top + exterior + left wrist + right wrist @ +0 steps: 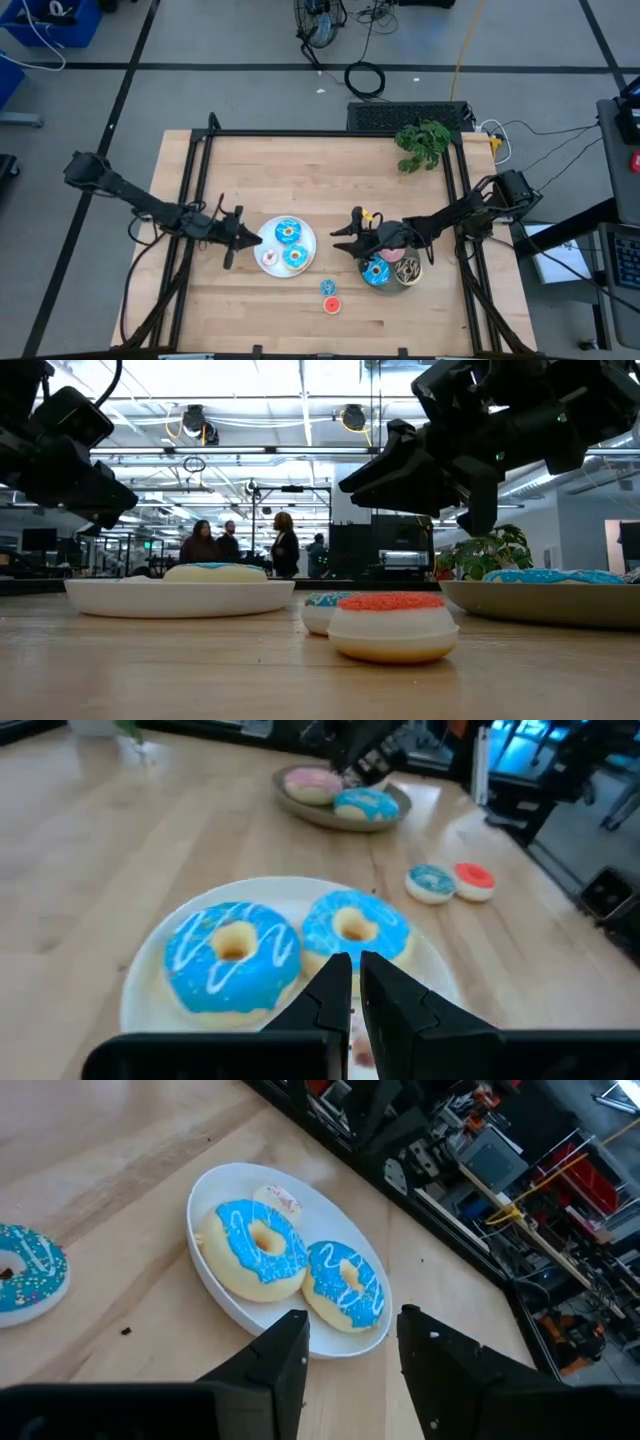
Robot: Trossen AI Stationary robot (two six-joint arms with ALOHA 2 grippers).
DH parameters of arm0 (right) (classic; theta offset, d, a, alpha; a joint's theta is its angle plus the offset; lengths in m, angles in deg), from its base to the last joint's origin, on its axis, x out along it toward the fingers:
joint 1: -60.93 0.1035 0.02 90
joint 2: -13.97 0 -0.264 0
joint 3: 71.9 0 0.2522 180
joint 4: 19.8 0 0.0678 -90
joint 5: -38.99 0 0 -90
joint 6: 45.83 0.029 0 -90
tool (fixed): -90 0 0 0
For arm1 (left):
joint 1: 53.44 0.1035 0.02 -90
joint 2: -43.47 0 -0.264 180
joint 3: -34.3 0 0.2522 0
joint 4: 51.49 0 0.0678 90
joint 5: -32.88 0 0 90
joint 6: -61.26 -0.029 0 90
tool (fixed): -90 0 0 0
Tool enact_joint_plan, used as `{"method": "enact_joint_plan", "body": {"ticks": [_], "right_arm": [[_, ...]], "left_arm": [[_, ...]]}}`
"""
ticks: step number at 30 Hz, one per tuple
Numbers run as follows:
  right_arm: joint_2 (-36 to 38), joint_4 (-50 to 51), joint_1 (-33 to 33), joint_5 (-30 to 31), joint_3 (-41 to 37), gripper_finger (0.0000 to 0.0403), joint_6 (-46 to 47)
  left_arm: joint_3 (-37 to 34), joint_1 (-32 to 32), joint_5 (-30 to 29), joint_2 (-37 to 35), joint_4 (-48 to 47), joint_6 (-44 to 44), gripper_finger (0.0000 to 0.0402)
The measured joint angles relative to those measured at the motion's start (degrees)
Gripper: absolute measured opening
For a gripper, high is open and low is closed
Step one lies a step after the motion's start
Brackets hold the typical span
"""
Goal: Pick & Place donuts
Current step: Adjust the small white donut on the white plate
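Observation:
A white plate [310, 232] holds two blue-iced donuts [287, 232] [296, 257] and a tiny pale pink donut [269, 259]. My left gripper [257, 240] hovers shut at this plate's left rim, its fingertips [350, 982] just short of the nearer blue donut [352, 928]. My right gripper [338, 240] stands open between the two plates with nothing between its fingers [350, 1335], pointing at the white plate [200, 1200]. A grey plate [416, 277] holds a blue, a pink and a brown donut. A small blue donut [328, 287] and a small red donut [331, 304] lie on the table.
A green plant [423, 143] stands at the table's far right corner. Black frame rails [300, 133] run along the far edge and both sides. Bare wood lies at the near left and across the far half. People stand in the room beyond [230, 542].

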Motion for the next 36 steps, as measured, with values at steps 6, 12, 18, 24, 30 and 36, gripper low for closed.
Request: {"method": "enact_joint_plan", "body": {"ticks": [6, 12, 18, 24, 30, 36], "right_arm": [[0.0, 0.08, 0.0, 0.04, 0.0, 0.0139, 0.34], [0.0, 0.06, 0.0, 0.11, 0.0, 0.0139, 1.08], [0.0, 0.1, 0.11, 0.17, 0.0, 0.0139, 1.2], [0.0, 0.12, 0.17, 0.2, 0.0, 0.0139, 1.95], [0.0, 0.12, 0.17, 0.2, 0.0, 0.0139, 1.95], [0.0, 0.12, 0.17, 0.2, 0.0, 0.0139, 1.95]], "left_arm": [[1.66, -0.48, 2.37, 9.29, 8.02, 1.46, 0.0031], [7.46, -2.57, 4.48, 20.21, 7.15, 3.75, 0.0031], [14.03, -3.03, 4.13, 27.44, -4.28, 4.57, 0.0031], [16.56, -1.96, 4.13, 30.83, -4.97, 4.59, 0.0031], [16.85, -0.65, 3.85, 32.75, -8.03, 6.69, 0.0031], [16.87, 0.17, 3.91, 35.13, -7.76, 7.36, 0.0031]]}}
